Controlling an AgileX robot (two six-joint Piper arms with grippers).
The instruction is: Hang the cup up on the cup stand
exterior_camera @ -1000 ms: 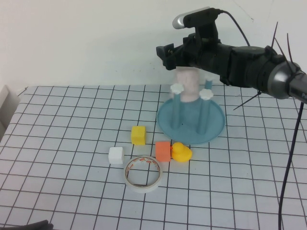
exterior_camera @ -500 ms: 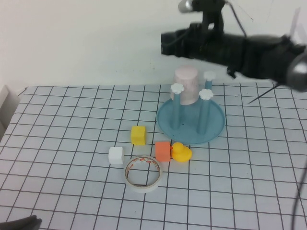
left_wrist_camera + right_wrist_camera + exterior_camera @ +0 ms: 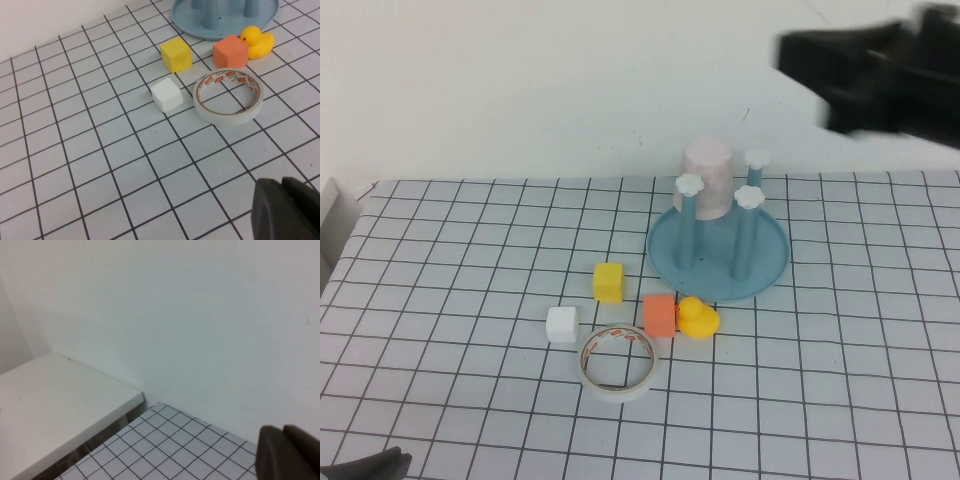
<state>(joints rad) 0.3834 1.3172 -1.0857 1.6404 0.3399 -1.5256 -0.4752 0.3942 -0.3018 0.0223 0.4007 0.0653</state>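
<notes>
At the near edge of the gridded table, toward its left corner, the left gripper (image 3: 285, 210) sits parked low with its fingers pressed together and nothing between them. Just beyond it, in the middle of the table, lies the white tape roll (image 3: 618, 361), flat, with a white cube (image 3: 562, 324) close beside it, an orange cube (image 3: 660, 315) next to a yellow rubber duck (image 3: 699, 318), and a yellow cube (image 3: 608, 282) a little farther back.

Behind these, toward the far edge, stands the cup stand (image 3: 718, 262), its light-blue dish level and its posts upright. The cup (image 3: 708, 179) sits inverted over the rear post, pale pink, free of any grip. It looks settled, but it rides high on the post and I cannot tell how deep the cap reaches inside.

Above the far right corner hangs the right gripper (image 3: 810, 55), a dark blur well clear of the stand, its jaws closed on nothing.

The danger from here, as I judge it, is small: a stray sweep of the right arm back across the stand could clip the cup or a flower cap and tip it off, or shove the light dish into the duck and cubes crowding its near rim.
</notes>
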